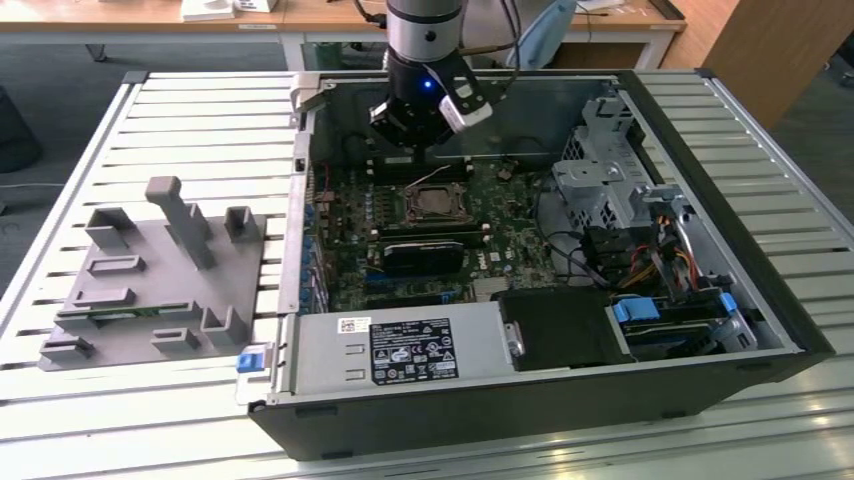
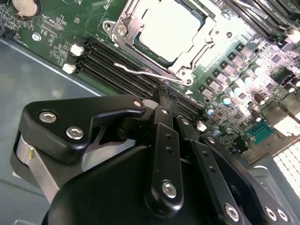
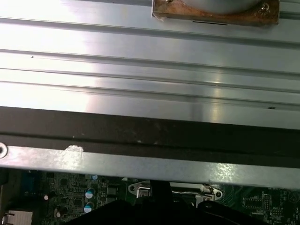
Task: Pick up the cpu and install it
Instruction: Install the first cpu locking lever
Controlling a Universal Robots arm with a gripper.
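The cpu [image 2: 169,27], a pale silvery square, lies inside the dark metal-framed socket [image 2: 123,32] on the green motherboard; in the exterior view it shows at the board's middle [image 1: 430,204]. A thin wire lever [image 2: 145,73] runs along the socket's edge nearest the gripper. My gripper [image 2: 165,97] hangs just above the memory slots beside the socket, its black fingers [image 2: 164,140] brought together with nothing seen between them. In the exterior view the gripper [image 1: 419,152] hovers over the far edge of the board, just beyond the socket.
The open computer case [image 1: 747,300] holds a silver power supply [image 1: 400,350], a drive cage [image 1: 601,175] and cables on the exterior view's right. A grey plastic tray [image 1: 147,290] with upright posts stands on the slatted table at the left. The case wall [image 3: 150,159] is close to the gripper.
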